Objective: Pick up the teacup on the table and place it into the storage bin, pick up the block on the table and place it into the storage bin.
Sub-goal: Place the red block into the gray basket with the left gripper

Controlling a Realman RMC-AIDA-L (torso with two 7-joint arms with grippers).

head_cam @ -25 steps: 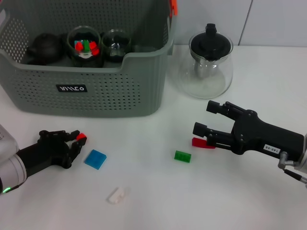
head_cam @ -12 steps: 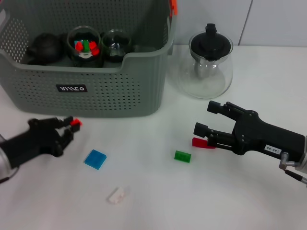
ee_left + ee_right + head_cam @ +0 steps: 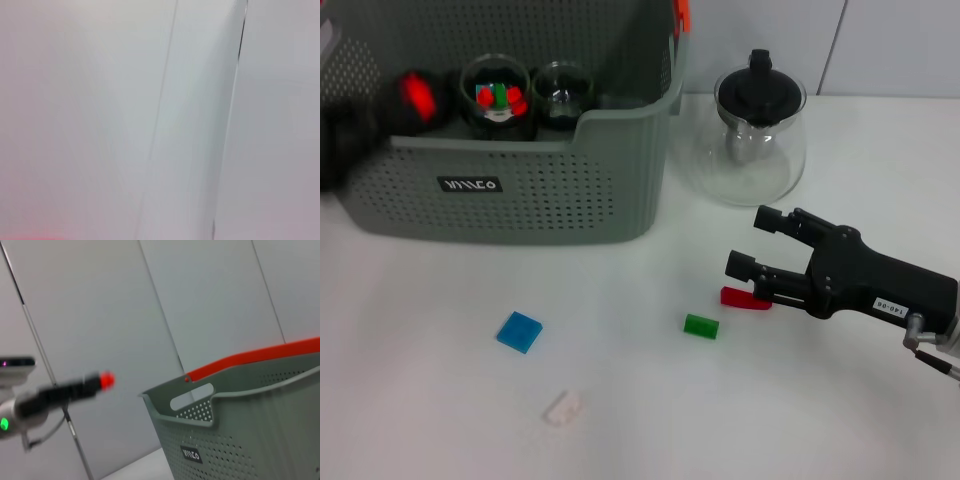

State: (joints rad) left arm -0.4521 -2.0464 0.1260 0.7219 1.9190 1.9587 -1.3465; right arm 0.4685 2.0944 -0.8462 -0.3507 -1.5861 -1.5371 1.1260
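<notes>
1. Storage bin: large grey-green perforated plastic basket (image 3: 510,190) stands at the far left of the white table (image 3: 650,420). A small black label (image 3: 468,184) on its front wall carries white lettering, too stylised to read with certainty. The right wrist view shows the same label (image 3: 192,455) and an orange-red band (image 3: 250,359) along the basket's rim; the head view shows an orange tab (image 3: 681,14) at the far right rim corner.
2. Inside the bin: a glass cup holding red and green pieces (image 3: 495,97), a second glass cup with dark contents (image 3: 560,95).
3. Left gripper (image 3: 395,105) is blurred, raised at the bin's left side at rim level, gripping a small red block (image 3: 417,95) at its tip. The right wrist view shows the same arm with the red piece at its tip (image 3: 106,380), well apart from the bin's rim.
4. Right gripper (image 3: 755,245) hangs low over the table's right half, fingers spread and holding nothing. A white sticker (image 3: 888,309) on its body has print too small to read.
5. Loose on the table: flat red block (image 3: 745,299) just beside the right gripper's lower finger; green block (image 3: 700,326); blue square block (image 3: 519,332); white block (image 3: 562,408).
6. Clear glass teapot with black lid (image 3: 758,125) stands to the right of the bin.
7. Left wrist view: only pale wall panels.
</notes>
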